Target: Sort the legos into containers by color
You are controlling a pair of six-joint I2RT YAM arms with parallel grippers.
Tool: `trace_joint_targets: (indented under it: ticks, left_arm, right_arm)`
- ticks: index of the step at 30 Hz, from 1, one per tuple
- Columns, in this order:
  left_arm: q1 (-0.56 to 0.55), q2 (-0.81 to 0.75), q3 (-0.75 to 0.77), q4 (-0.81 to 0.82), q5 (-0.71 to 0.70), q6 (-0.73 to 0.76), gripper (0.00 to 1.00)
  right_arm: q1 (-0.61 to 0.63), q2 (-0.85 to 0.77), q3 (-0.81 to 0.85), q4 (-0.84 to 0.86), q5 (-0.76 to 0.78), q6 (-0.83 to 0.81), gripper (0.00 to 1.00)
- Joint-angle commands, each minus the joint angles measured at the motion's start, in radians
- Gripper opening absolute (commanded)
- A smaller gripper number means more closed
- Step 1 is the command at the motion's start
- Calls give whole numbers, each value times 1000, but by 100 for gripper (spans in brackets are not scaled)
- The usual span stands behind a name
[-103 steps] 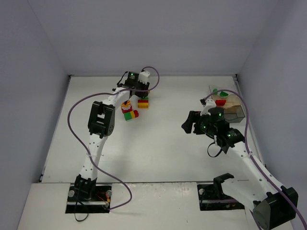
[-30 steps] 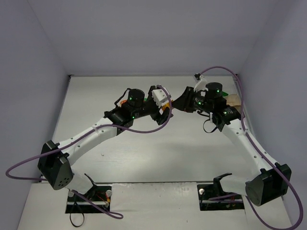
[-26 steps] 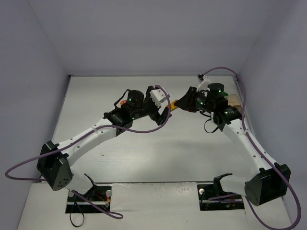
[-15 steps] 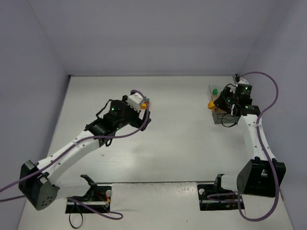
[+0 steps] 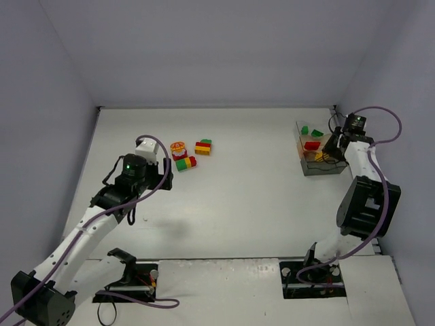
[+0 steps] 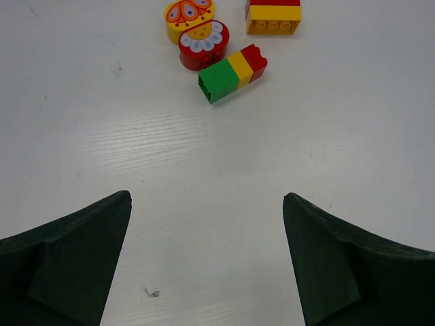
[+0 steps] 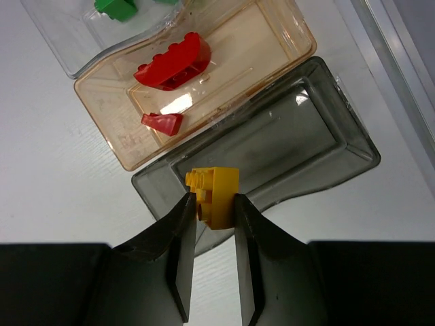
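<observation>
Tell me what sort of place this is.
Probably a robotics lab test cell: two robot arms bolted to a white table, plain walls boxing it in, toy bricks and plastic bins laid out for sorting.

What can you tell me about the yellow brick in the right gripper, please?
The yellow brick is a small, glossy plastic block, tipped so its round studs face sideways. The right gripper pinches it on opposite faces. It sits over the rim of the smoky grey container; whether it touches the rim cannot be told.
</observation>
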Motion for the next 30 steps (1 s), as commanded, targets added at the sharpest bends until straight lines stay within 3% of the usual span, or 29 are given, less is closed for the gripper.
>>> trace_joint_targets:
  ticks: [1,5,8,12,16,23,26,30]
  left_arm:
    - [5,-8,21,7,-79,-31,86]
    - [5,-3,11,25,-64,-37,86]
    - [5,14,17,27,-55,-34,86]
    - [5,34,18,31,-28,-36,86]
    - [7,54,12,50,-10,-48,86]
    - [5,170,81,68,-21,-89,86]
    - [7,294,162,44,-97,-96,86]
    - [8,439,262,36,-90,-131,86]
  right_arm:
    - [-4,30,59,48,15,-26,0]
    - [-22,105,65,53,-4,-26,8]
    - [-32,117,62,58,13,-24,20]
    - [-36,120,78,58,24,-38,49]
    - [-38,85,81,50,19,-26,59]
    - [-1,-73,64,44,-51,2,62]
    - [51,-181,26,47,-87,11,63]
    - [126,-287,-45,51,-100,17,64]
